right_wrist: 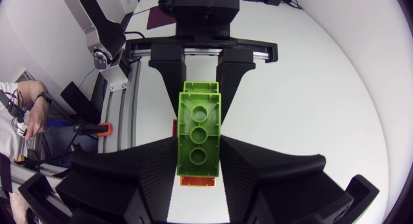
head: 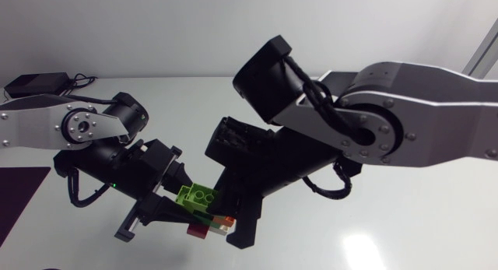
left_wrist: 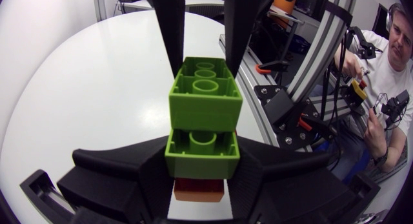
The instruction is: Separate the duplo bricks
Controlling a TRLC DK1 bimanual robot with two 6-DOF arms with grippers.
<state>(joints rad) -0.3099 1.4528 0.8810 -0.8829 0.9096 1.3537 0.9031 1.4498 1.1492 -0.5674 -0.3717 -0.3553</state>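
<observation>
**Both ends clamped, pull-apart pending**

Between the pinching jaws of the left gripper [left_wrist: 201, 161] sits the near green brick [left_wrist: 201, 146], with a red-orange brick [left_wrist: 199, 192] under it. Just ahead, the right gripper [left_wrist: 204, 64] pinches the far green brick [left_wrist: 205, 95], which is joined to the near one. Next, I judge: pull straight apart, grips firm.

Left gripper [head: 185, 214] and right gripper [head: 230, 213] hem brick stack [head: 198, 197] from opposite sides, free room over table [head: 405, 223] around them
</observation>
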